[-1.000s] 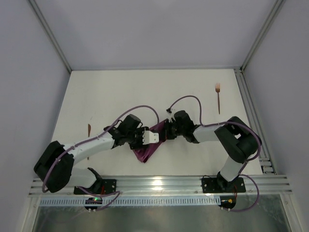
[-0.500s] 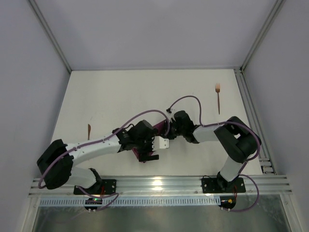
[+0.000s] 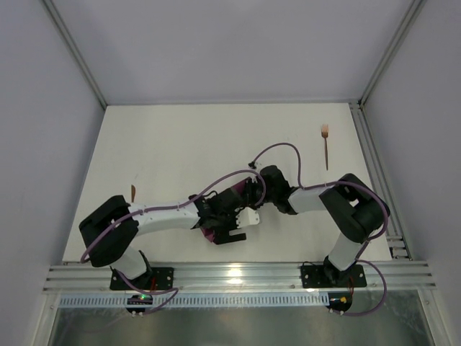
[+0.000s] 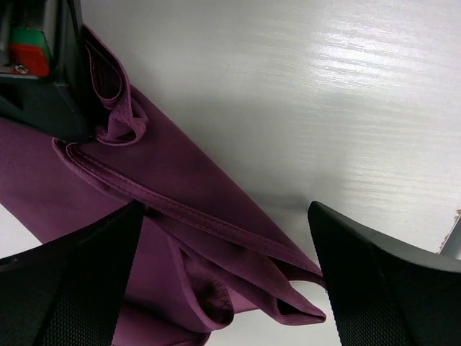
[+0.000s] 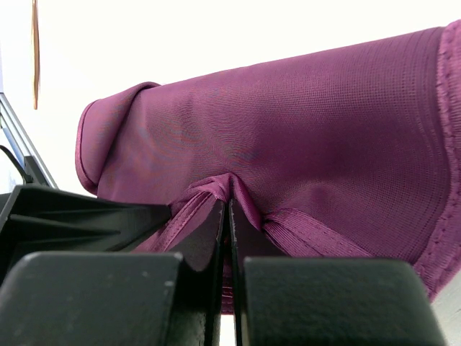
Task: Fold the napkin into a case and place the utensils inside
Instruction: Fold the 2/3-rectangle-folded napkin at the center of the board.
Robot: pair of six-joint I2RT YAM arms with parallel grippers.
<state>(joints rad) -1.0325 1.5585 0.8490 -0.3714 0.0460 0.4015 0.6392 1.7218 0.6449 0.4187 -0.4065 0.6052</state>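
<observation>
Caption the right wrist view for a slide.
Right gripper shut on a pinched fold of the maroon napkin, white table behind.

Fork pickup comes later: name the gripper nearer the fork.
Right. The right gripper, shut on the napkin, is left of the fork, nearer the bases; the open left gripper is farther the same way.

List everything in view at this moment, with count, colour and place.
napkin: 1, maroon-purple, partly folded, near middle of the table, beneath both grippers
fork: 1, copper, far right of the table, lying alone
second utensil: 1, copper, left edge of the table, too small to tell its type
table: 1, white, under everything
left gripper: 1, black, open above the napkin
right gripper: 1, black, shut on a fold of the napkin
</observation>
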